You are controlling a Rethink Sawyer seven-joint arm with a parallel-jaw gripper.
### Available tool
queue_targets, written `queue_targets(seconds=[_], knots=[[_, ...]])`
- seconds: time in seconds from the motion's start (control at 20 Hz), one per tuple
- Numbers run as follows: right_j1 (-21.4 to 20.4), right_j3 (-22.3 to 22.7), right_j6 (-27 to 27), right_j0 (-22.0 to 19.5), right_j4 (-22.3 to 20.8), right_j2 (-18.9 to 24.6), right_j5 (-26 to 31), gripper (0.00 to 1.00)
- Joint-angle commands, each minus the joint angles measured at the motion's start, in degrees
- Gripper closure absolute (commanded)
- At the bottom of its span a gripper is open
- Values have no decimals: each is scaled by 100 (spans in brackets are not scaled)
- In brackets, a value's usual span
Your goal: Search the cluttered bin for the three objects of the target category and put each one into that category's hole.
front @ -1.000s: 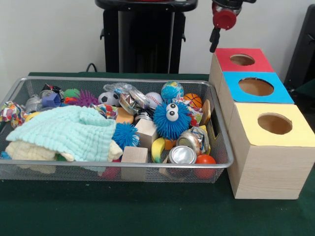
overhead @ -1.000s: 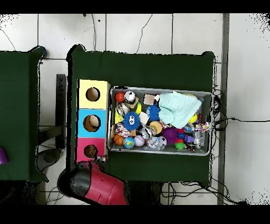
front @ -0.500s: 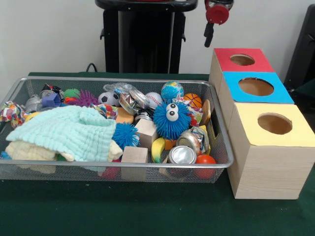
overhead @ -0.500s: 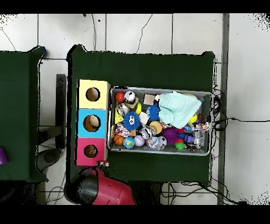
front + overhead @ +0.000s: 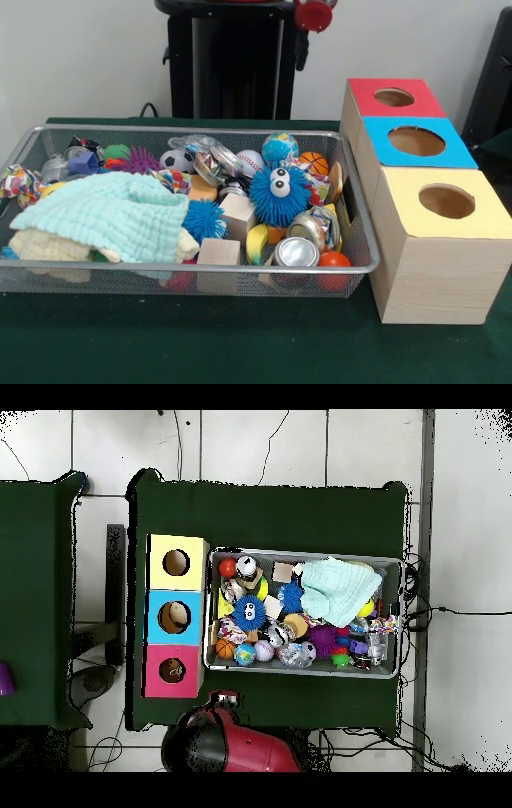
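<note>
- Gripper (image 5: 312, 14) sits high at the far edge in the front view; whether its pincer is spread or pressed together I cannot tell.
- Overhead view — only the red arm (image 5: 235, 742) shows.
- Wire bin (image 5: 184, 270), full of clutter, lies left of the red (image 5: 394, 98), blue (image 5: 416, 142) and yellow (image 5: 446, 202) holes.

In the front view we are seeing the bin (image 5: 352, 264) sitting left of three boxes (image 5: 416, 144) lined up front to back. Inside, a folded cloth (image 5: 112, 212) is lying at the left, balls (image 5: 279, 147) are resting along the back, and cans (image 5: 296, 252) are sitting front right
</note>
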Motion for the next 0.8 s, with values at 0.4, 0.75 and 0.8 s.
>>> queue_targets(seconds=[0.4,0.75,0.8], knots=[[-326,-143,-1790,-1946,-2046,1415,-191,0],[-461,-195,-1816,-2840,-2665,2015,54,0],[-467,-187,-1768,-2875,-2708,2069,65,0]])
